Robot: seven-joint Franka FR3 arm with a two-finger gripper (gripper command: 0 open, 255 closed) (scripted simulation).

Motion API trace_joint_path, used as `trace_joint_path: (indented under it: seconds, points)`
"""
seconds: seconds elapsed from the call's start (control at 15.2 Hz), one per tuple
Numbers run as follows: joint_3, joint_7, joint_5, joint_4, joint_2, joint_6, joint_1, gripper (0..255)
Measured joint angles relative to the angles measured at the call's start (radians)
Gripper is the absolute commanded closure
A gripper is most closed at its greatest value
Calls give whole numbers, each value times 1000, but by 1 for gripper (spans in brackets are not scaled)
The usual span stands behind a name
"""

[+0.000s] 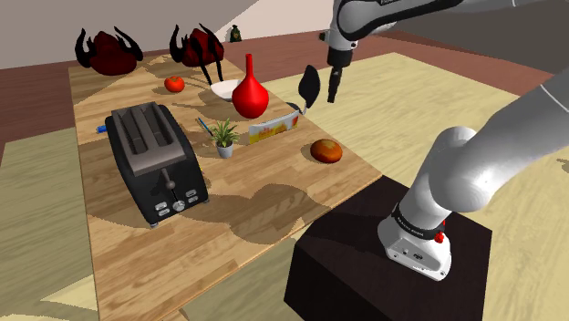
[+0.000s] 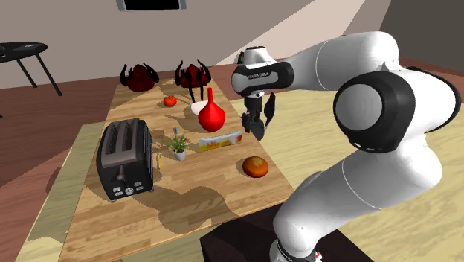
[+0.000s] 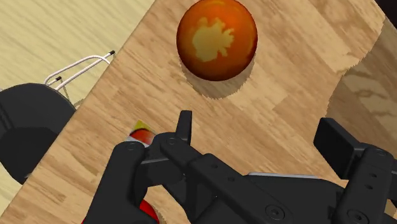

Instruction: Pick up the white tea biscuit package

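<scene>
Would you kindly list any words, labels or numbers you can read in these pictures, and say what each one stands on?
Nothing can be read for certain.
Arm: a short line of pale lettering on the dark band by the wrist, too small to read.
Package: yellow and orange print, no legible words.
Toaster: front knobs with tiny marks, unreadable.

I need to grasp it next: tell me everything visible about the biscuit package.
The biscuit package is a long, slim box, white with yellow and orange print on its side. It lies flat on the wooden table, near the red vase and the small potted plant. Nothing grips it.
</scene>
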Motion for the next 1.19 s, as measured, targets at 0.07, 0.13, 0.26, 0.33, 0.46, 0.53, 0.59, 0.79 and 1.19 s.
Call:
trace_joint_path:
  seconds: [0.07,0.13,0.26,0.33,0.46,0.53,0.59,0.79,1.19]
  points:
    - [-20,-51,11,12,37,29,13,0]
    - [-41,-105,26,33,81,56,27,0]
    - [-70,-208,63,72,156,97,54,0]
    - [-84,-262,84,89,192,116,64,0]
    - [-107,-376,138,134,279,155,85,0]
    - [-112,-428,166,151,317,174,93,0]
    - [-117,-485,196,174,358,188,98,0]
    - [-111,-649,295,255,488,219,102,0]
    - [-38,-934,451,428,713,245,62,0]
